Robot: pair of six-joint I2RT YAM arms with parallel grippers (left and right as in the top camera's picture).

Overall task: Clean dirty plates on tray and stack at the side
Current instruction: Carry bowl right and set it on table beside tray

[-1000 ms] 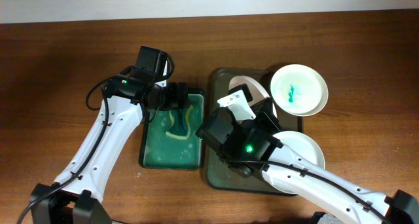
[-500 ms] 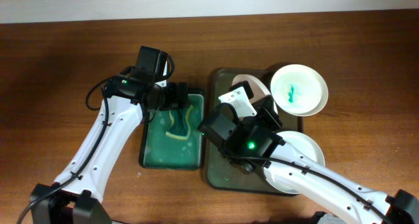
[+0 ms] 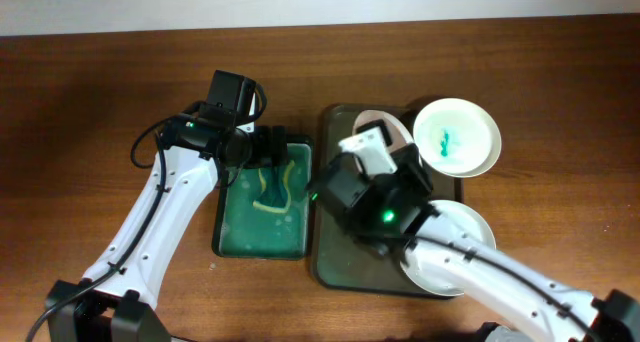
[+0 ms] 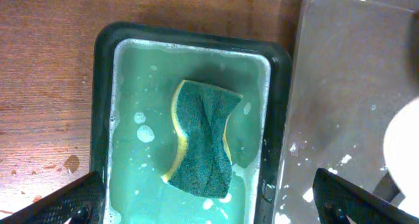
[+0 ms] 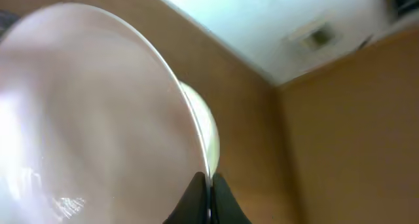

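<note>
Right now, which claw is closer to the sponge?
Left. The left claw hovers open just above the sponge in the soapy tub. The right claw is off to the side over the tray, pinching the rim of a plate.

White arms (image 3: 150,220), black wrists, green LED (image 3: 384,218)

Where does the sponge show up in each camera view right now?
Overhead: sponge left of centre, in the green basin of soapy water.
Left wrist: sponge at centre, in that basin.
Right wrist: not in it; a plate fills its left half.
Shared landmark: the grey tray right of the basin, in overhead and left wrist.
</note>
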